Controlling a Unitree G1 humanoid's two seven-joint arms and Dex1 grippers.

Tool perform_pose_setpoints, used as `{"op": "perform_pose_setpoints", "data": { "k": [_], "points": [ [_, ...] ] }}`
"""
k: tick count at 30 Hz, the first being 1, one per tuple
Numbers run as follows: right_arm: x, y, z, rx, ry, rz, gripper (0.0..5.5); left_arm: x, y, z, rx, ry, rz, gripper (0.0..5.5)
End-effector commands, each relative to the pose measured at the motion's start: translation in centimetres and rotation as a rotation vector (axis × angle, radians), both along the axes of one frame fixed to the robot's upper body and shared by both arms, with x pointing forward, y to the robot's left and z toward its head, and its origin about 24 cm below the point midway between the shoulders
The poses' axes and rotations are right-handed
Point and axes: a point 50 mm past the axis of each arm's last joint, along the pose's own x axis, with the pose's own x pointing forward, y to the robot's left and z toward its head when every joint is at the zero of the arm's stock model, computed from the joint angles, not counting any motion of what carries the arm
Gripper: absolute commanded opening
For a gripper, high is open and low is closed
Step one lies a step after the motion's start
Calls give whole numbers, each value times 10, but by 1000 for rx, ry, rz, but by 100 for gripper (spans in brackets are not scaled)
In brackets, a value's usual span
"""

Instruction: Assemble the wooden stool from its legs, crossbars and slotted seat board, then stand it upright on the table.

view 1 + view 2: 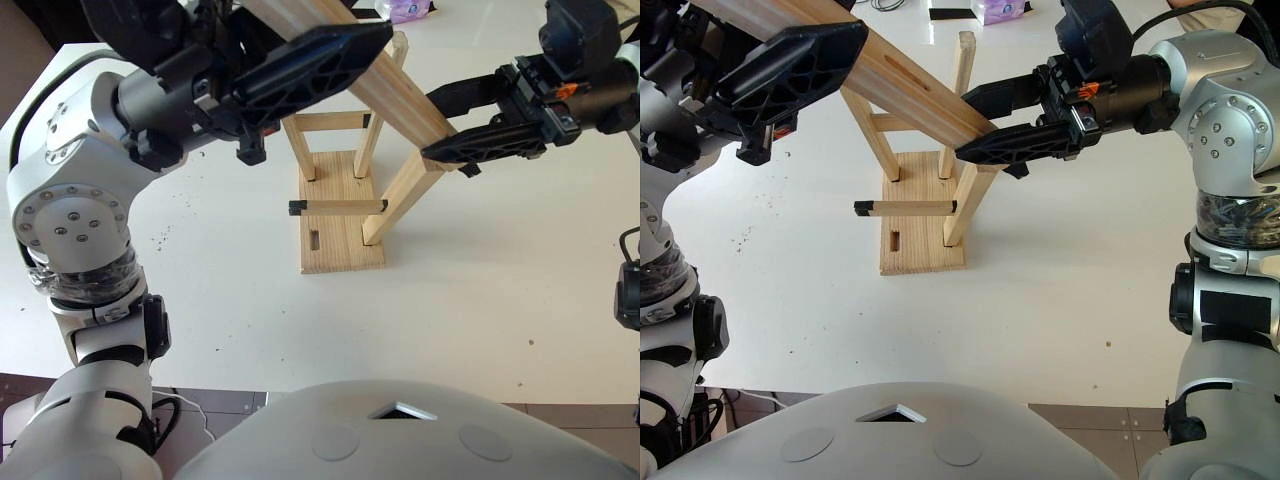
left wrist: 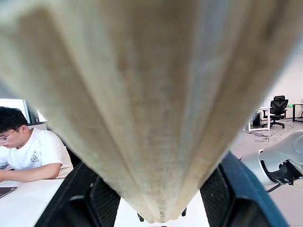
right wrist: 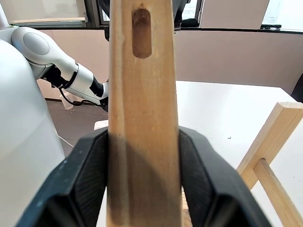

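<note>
A long slotted wooden leg (image 1: 902, 72) hangs slanted above the table, held at both ends. My left gripper (image 1: 320, 50) is shut on its upper part, its pads (image 2: 80, 201) on either side of the wood. My right gripper (image 1: 985, 122) is shut on the lower end, fingers (image 3: 85, 175) pressed against both faces below the slot (image 3: 141, 30). Beneath them the seat board (image 1: 340, 255) lies flat on the table. Three legs (image 1: 299, 148) stand up from it, the far two joined by an upper crossbar (image 1: 330, 122), the near-right one holding a black-tipped lower crossbar (image 1: 338, 207) whose left end is free. The held leg's lower end sits just above the near-right leg (image 1: 398, 200).
The white table (image 1: 480, 300) has open room in front of and to the right of the stool. A purple pack (image 1: 410, 10) and a black strip (image 1: 950, 14) lie at the far edge. A person (image 2: 28, 151) sits at a desk in the room behind.
</note>
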Motion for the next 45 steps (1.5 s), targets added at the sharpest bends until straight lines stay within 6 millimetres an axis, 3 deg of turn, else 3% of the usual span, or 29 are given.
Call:
{"op": "perform_pose_setpoints", "data": {
  "k": [1,3,4,13,18,24,29,37,45],
  "points": [
    [5,1,-3,-9,-16,-54,207,-5,-3,5,-14,-40,-36,207],
    [9,1,-2,12,-49,-76,207,-3,-1,4,-11,-41,-2,207],
    [10,0,-1,21,-60,-82,243,-1,0,3,-9,-41,12,207],
    [19,-11,13,104,-66,-146,365,6,12,6,11,-95,121,206],
    [31,-32,21,181,-95,-284,365,11,48,11,93,-136,264,206],
    [28,-57,1,214,-95,-457,365,17,93,2,221,-73,384,206],
    [24,-71,-15,250,-72,-579,365,19,115,-29,298,25,455,206],
    [40,-73,-20,204,-45,-610,365,0,103,-102,327,173,480,205],
    [52,-68,-12,155,-39,-558,365,-19,89,-124,324,205,483,205]
  ]
}}
